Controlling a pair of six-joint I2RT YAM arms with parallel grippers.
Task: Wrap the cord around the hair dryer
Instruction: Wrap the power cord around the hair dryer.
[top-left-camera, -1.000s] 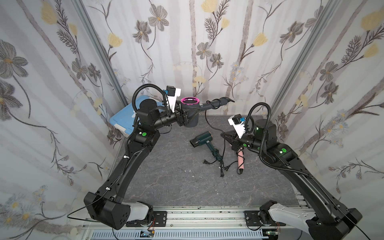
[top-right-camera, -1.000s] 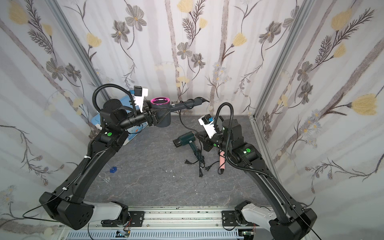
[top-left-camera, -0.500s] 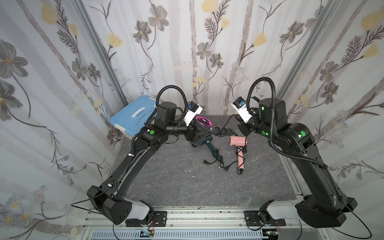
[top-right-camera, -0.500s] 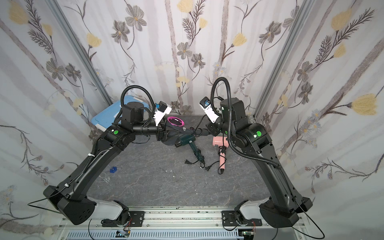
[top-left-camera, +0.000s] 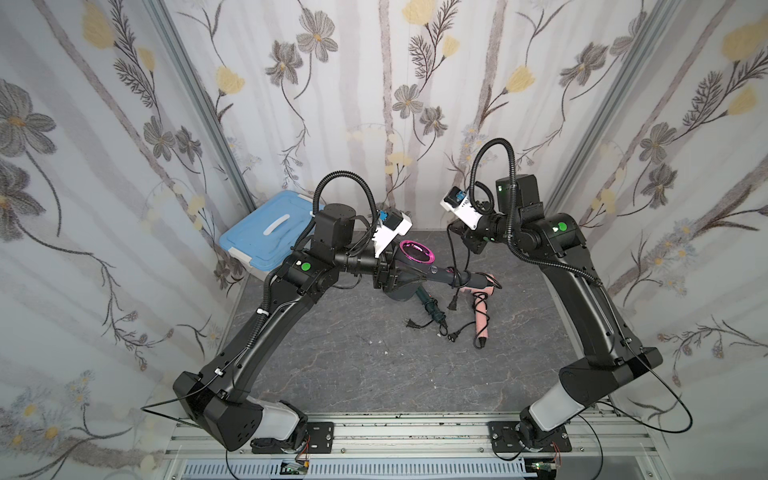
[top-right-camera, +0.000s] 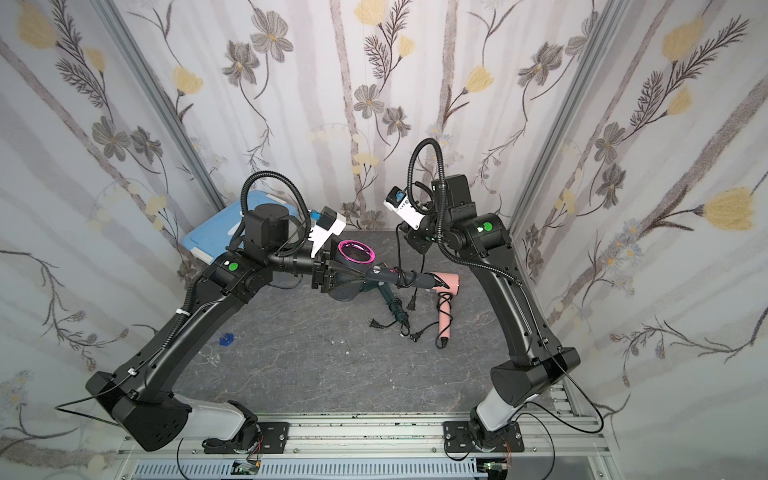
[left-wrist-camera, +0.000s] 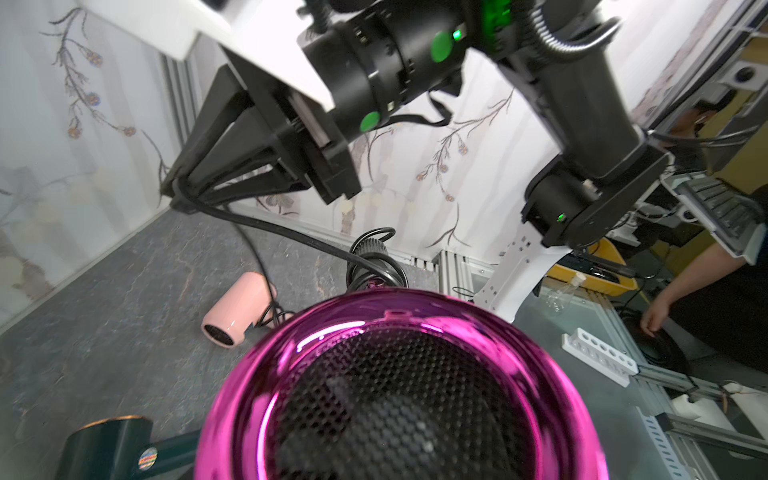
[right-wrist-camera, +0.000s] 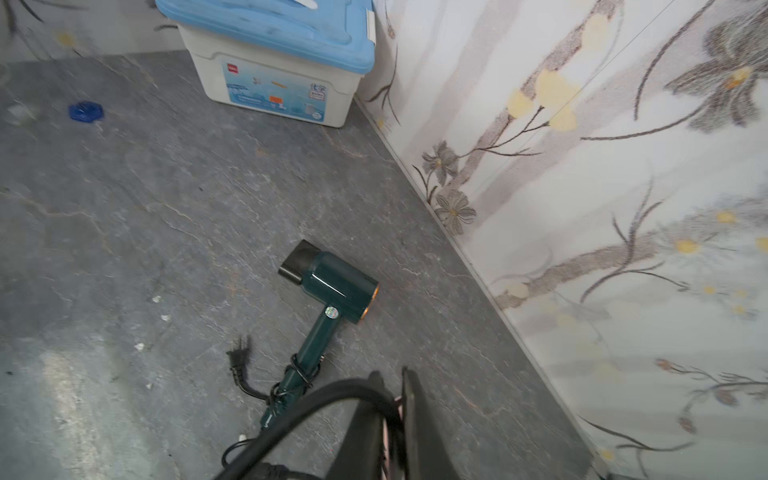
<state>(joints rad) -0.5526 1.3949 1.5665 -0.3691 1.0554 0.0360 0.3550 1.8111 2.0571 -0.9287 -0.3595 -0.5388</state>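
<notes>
Left wrist view: your right gripper (left-wrist-camera: 176, 195), jaws nearly together, pinches the cord (left-wrist-camera: 291, 232) at its tips; a tug could slip it free and loosen the handle turns. Left gripper (top-left-camera: 386, 272) clamps the hair dryer (top-left-camera: 415, 255) above the back middle of the table (top-left-camera: 332, 374), lower than a second ago; the right arm has risen.

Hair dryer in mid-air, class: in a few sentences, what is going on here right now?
The left gripper is clamped on a grey hair dryer with a pink ring, held above the table. Its cord loops round the handle and runs to the tips of the right gripper; whether it is pinched there is unclear. A green dryer and a pink dryer lie on the table, cords wound round their handles.
</notes>
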